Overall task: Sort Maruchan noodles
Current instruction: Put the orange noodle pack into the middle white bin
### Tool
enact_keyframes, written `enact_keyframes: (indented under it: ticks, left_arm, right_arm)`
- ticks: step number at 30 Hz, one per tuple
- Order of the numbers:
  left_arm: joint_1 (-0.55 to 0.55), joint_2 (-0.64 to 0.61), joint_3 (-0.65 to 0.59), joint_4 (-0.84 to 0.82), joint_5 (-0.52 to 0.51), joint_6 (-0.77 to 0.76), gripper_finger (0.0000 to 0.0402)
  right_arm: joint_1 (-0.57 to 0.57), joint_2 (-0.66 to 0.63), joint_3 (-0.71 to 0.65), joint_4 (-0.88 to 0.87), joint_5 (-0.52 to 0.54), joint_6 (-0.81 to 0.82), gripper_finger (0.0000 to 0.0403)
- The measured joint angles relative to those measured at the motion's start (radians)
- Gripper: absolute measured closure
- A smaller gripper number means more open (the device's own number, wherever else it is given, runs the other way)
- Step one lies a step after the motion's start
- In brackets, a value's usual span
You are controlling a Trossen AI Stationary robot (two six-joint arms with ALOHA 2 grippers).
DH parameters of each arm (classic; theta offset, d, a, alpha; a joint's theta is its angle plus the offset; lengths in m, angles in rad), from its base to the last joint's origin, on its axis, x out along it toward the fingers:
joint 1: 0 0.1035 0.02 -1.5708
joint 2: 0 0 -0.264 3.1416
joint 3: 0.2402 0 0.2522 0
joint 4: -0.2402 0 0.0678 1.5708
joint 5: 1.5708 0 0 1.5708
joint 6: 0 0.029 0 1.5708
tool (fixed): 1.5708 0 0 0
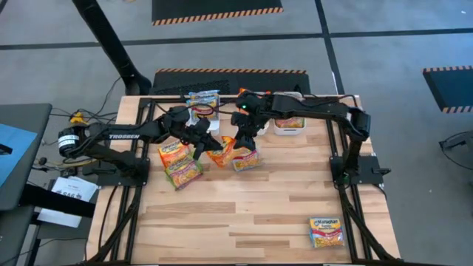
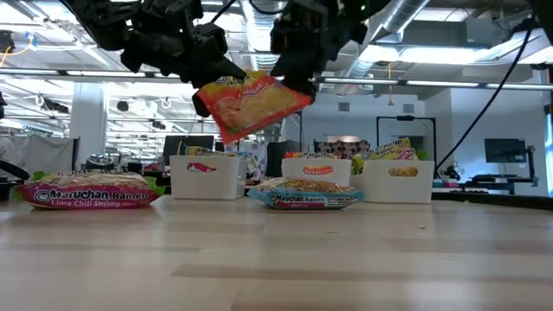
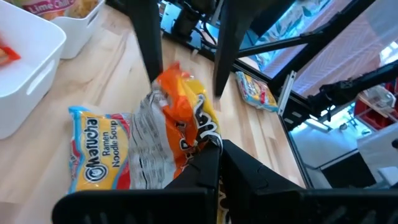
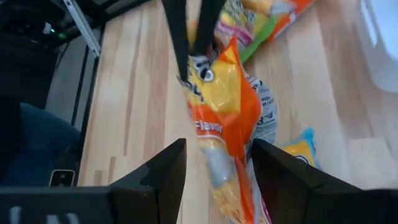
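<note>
An orange Maruchan packet [image 2: 252, 104] hangs in the air between both grippers, above a blue-edged packet [image 1: 245, 158] that lies flat on the table. My left gripper [image 1: 200, 140] is shut on the orange packet. My right gripper [image 4: 217, 171] is open, with one finger on either side of the packet's other end; whether they touch it, I cannot tell. An orange packet [image 1: 171, 153] and a green-edged one [image 1: 184, 171] lie flat to the left. Another packet [image 1: 326, 232] lies near the table's near right corner. My left gripper pinches the orange packet between its two fingers at one end [image 3: 198, 134], coming from the table's left and slanting down. The packet is lifted clear of the table and tilted, its free end [image 3: 171, 78] reaching toward my right gripper.
White bins [image 2: 203, 177] [image 2: 316, 170] [image 2: 397, 181] stand in a row along the far side, some with packets in them. The black frame rails [image 1: 340, 159] edge the table. Bare wood [image 1: 244, 214] lies across the near half.
</note>
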Motion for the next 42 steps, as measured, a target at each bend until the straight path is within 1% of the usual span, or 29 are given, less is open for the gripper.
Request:
enact_keyframes:
  ticks: [5,8,10,12,16,17,20,23,25,27,30,32,34,38,42]
  left_arm:
    - [0.005,0.0,0.0,0.0,-0.01,0.0,0.0401]
    - [0.005,0.0,0.0,0.005,-0.016,0.0,0.0401]
    - [0.005,0.0,0.0,0.006,-0.017,0.001,0.0401]
    - [0.005,0.0,0.0,0.005,-0.022,0.001,0.0401]
    - [0.005,0.0,0.0,0.016,-0.049,0.001,0.0401]
    - [0.005,0.0,0.0,0.023,-0.06,0.0,0.0401]
    - [0.006,0.0,0.0,0.039,-0.101,-0.004,0.0401]
    - [0.02,0.0,0.0,0.06,-0.102,-0.047,0.0401]
    - [0.034,0.0,0.0,0.071,-0.084,-0.074,0.0401]
    - [0.05,0.001,0.0,0.078,-0.045,-0.085,0.0395]
    - [0.067,0.001,0.0,0.093,0.01,-0.084,0.0377]
    - [0.072,0.001,0.0,0.092,0.015,-0.085,0.036]
    - [0.074,0.001,0.0,0.093,-0.003,-0.078,0.0341]
    - [0.079,0.001,0.0,0.118,-0.119,-0.096,0.0309]
    - [0.113,0.0,0.0,0.222,-0.147,-0.138,0.0296]
  right_arm:
    - [0.007,0.036,0.001,0.011,0.0,0.006,0.02]
    - [0.01,0.038,0.001,0.025,0.013,0.04,0.0224]
    - [0.017,0.038,0.001,0.045,0.052,0.06,0.0253]
    - [0.021,0.038,0.001,0.056,0.076,0.084,0.0291]
    - [0.025,0.038,0.001,0.061,0.078,0.138,0.0376]
    - [0.027,0.038,0.001,0.061,0.079,0.142,0.0388]
    - [0.032,0.038,0.001,0.061,0.084,0.145,0.039]
    - [0.032,0.034,0.001,0.059,0.086,0.146,0.0396]
    - [0.032,0.031,0.001,0.059,0.086,0.146,0.0397]
    - [0.031,0.031,0.002,0.044,0.086,0.146,0.0397]
    - [0.021,0.032,0.019,-0.009,0.086,0.133,0.0398]
    - [0.02,0.032,0.03,-0.032,0.089,0.122,0.0398]
    - [0.016,0.032,0.046,-0.07,0.111,0.108,0.0398]
    - [-0.003,0.032,0.107,-0.208,0.172,0.066,0.0398]
    - [-0.032,0.032,0.158,-0.331,0.255,-0.002,0.0399]
